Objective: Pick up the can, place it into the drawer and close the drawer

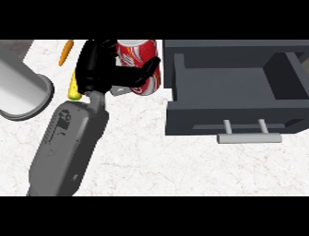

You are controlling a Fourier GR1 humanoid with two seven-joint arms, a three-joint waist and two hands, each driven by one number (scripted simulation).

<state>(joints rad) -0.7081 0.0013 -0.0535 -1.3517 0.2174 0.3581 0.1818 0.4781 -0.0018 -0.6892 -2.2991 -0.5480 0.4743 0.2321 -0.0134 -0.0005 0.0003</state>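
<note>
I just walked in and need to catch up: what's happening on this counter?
The robot's left hand is curled round the red can, just left of the open drawer. The can is not yet in the drawer, and nothing shows inside it. Whether the can is off the counter cannot be told from this view. The drawer remains to be closed. The right hand is not in view.
</note>
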